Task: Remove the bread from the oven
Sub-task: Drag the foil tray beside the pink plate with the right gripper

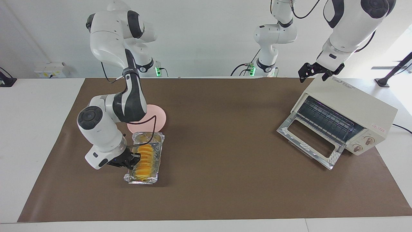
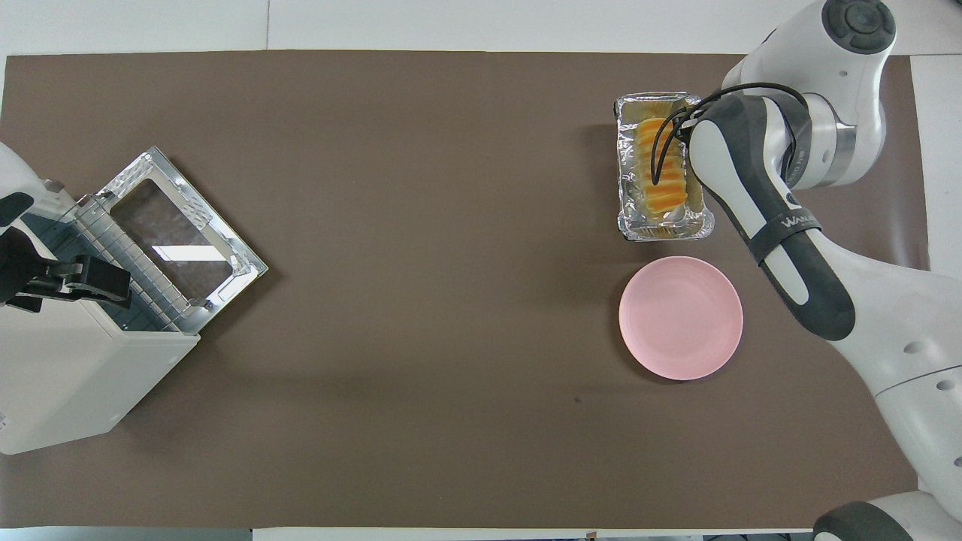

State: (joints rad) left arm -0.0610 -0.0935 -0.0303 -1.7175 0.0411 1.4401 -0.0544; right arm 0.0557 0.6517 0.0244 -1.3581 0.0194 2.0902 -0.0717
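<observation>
The bread [image 1: 145, 160] lies in a crinkled foil tray [image 1: 157, 141], farther from the robots than the pink plate [image 1: 160, 116], toward the right arm's end of the table. My right gripper [image 1: 134, 160] is low at the tray's long side, shut on its rim. In the overhead view the bread [image 2: 655, 176] and tray [image 2: 630, 218] show beside the right forearm, which hides the gripper. The oven [image 1: 351, 106] stands at the left arm's end with its glass door [image 1: 307, 143] dropped open and its wire rack bare. My left gripper [image 1: 317, 72] waits, open, over the oven's top.
The pink plate [image 2: 680, 317] is bare and lies just nearer to the robots than the tray. The right arm's forearm passes beside the plate. A brown mat [image 1: 225, 180] covers the table. The oven [image 2: 68, 376] and its open door [image 2: 176, 240] fill one corner.
</observation>
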